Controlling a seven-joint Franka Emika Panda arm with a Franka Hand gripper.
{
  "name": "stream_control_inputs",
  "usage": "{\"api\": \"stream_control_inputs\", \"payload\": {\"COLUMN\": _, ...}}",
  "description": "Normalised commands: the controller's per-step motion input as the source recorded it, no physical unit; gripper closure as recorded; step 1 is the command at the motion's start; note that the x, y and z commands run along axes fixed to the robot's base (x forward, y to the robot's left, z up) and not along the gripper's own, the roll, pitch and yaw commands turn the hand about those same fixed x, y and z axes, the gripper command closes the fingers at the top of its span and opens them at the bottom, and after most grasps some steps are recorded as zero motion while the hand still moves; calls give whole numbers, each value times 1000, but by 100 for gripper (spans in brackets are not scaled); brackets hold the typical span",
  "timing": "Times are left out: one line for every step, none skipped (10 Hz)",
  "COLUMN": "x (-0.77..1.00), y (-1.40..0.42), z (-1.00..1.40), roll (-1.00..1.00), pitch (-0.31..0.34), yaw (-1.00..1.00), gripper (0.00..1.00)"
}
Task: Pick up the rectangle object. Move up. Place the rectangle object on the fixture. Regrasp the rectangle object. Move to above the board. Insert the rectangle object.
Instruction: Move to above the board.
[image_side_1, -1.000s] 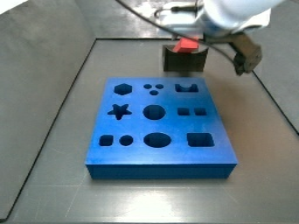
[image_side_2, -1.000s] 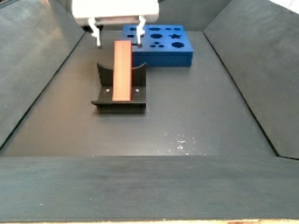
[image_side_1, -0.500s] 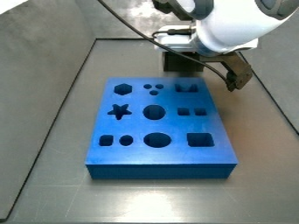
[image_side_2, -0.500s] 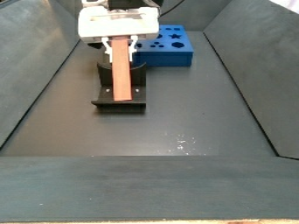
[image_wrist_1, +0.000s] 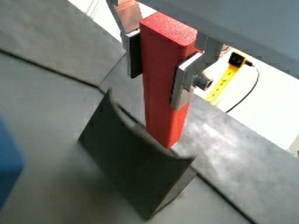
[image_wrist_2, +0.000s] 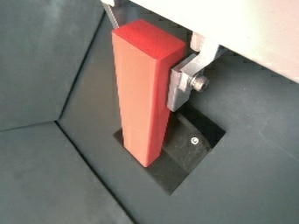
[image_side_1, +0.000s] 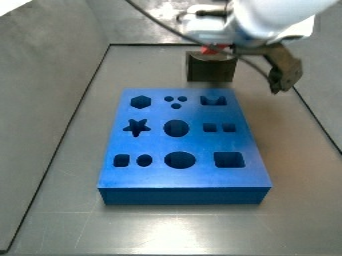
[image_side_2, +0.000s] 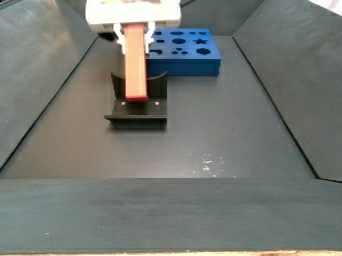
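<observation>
Tilted, smooth red-orange rectangle object (image_wrist_1: 165, 83) clamped in tool (image_wrist_1: 160, 66), lower end in dark notched fixture (image_wrist_1: 135, 166)

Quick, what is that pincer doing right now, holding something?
Pincer: closed on the red-orange rectangle object, held tilted at the fixture.

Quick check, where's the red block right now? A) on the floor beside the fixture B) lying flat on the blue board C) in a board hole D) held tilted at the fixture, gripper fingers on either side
D: the rectangle object is held tilted at the fixture, between the gripper fingers, away from the board.
</observation>
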Motion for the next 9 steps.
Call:
{"api": "stream_control_inputs", "payload": {"x": 46, "y": -146, "z": 1000, "roll": -31, "pitch": 164, "yaw": 57, "gripper": 100}}
{"api": "stream_control_inputs", "payload": {"x": 43, "y": -97, "z": 849, "roll": -26, "pitch": 162, "yaw": 86, "gripper": 100}}
{"api": "stream_control_inputs", "payload": {"x": 42, "y": -78, "z": 734, "roll": -27, "pitch": 158, "yaw": 98, "gripper": 100}}
{"api": "stream_control_inputs", "payload": {"x": 34, "y": -49, "z": 510, "roll": -22, "pitch": 144, "yaw": 117, "gripper": 100}}
{"api": "stream_control_inputs", "payload": {"x": 34, "y": -35, "z": 342, "roll": -24, "pitch": 130, "yaw": 127, "gripper": 100}}
{"api": "stream_control_inputs", "payload": {"x": -765, "y": -936, "z": 1000, "roll": -1000, "pitch": -32, "yaw": -47, "gripper": 100}}
{"api": "stream_control_inputs", "payload": {"x": -792, "y": -966, "z": 1000, "roll": -1000, "pitch": -37, "yaw": -47, "gripper": 100}}
{"api": "stream_control_inputs", "payload": {"x": -825, "y": -878, "z": 1000, "roll": -1000, "pitch": -72, "yaw": -51, "gripper": 100}}
{"api": "stream_control_inputs", "payload": {"x": -856, "y": -865, "z": 1000, "roll": -1000, "pitch": -81, "yaw": -54, "gripper": 100}}
